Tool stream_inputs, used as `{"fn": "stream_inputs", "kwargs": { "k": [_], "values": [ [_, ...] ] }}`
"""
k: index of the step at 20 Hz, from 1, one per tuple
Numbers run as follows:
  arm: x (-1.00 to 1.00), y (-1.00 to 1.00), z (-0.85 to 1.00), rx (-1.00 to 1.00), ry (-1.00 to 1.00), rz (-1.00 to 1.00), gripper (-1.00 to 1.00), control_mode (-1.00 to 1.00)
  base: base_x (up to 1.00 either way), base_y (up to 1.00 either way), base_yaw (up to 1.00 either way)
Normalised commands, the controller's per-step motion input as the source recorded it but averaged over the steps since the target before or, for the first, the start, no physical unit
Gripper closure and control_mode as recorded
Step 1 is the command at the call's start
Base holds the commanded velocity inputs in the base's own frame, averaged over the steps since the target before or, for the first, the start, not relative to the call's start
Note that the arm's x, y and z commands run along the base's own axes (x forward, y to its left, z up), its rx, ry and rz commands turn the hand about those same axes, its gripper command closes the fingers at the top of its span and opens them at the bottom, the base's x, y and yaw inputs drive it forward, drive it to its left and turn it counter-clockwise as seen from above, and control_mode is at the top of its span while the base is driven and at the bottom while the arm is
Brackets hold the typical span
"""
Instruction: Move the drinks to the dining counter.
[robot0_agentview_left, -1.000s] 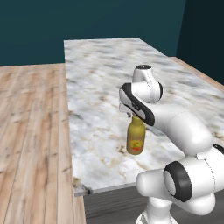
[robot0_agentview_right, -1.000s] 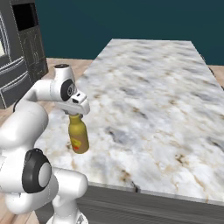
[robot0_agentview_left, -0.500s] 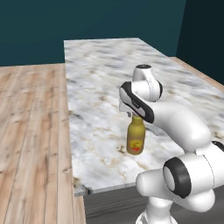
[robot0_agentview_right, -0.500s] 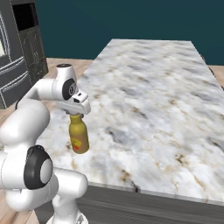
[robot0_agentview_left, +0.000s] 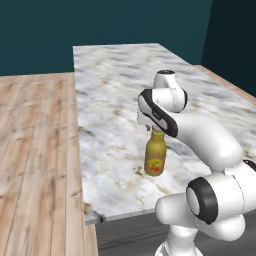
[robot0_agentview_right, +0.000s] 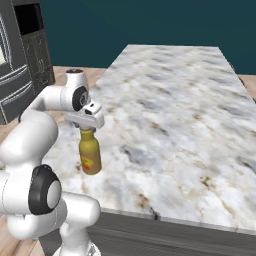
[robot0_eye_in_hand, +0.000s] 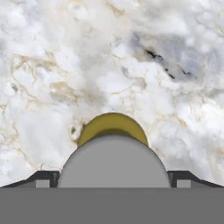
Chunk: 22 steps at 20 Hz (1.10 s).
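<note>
The tall amber bottle (robot0_agentview_left: 155, 157) with a red-yellow label, one of the drinks, stands upright on the marble dining counter (robot0_agentview_left: 115, 90) near its front left corner. My gripper (robot0_agentview_left: 157, 130) hangs straight above its neck, open, with the fingers at cap height and apart from it. From the right, the bottle (robot0_agentview_right: 90, 155) stands under the gripper (robot0_agentview_right: 87, 128) on the counter (robot0_agentview_right: 175, 100). In the hand view the grey cap (robot0_eye_in_hand: 113, 162) fills the lower middle, its amber shoulder (robot0_eye_in_hand: 113, 122) shows behind, and the gripper (robot0_eye_in_hand: 113, 177) has a fingertip on each side, clear of the cap.
The counter's front edge (robot0_agentview_left: 130, 212) runs just below the bottle, and its left edge meets wooden floor (robot0_agentview_left: 35, 150). A dark oven cabinet (robot0_agentview_right: 25, 60) stands at the far left of the right base view. Bare marble stretches behind and to the right of the bottle.
</note>
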Motion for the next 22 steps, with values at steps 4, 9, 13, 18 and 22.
{"fn": "stream_inputs", "kwargs": {
  "k": [4,9,13,18,22],
  "values": [
    [-0.06,-0.02,0.52,0.06,0.0,0.0,-1.0,-1.0,0.0,0.0,0.0],
    [-0.03,-0.05,0.53,0.05,0.0,0.0,-1.0,-1.0,0.0,0.0,0.0],
    [-0.42,-0.24,0.86,0.04,0.0,0.0,-1.0,-1.0,0.0,0.0,0.0],
    [-0.83,-0.08,0.51,0.0,-0.03,0.02,-1.0,-1.0,0.0,0.0,0.0],
    [-0.68,0.0,0.34,-0.02,-0.11,0.08,-1.0,-1.0,0.0,0.0,0.0]
  ]
}}
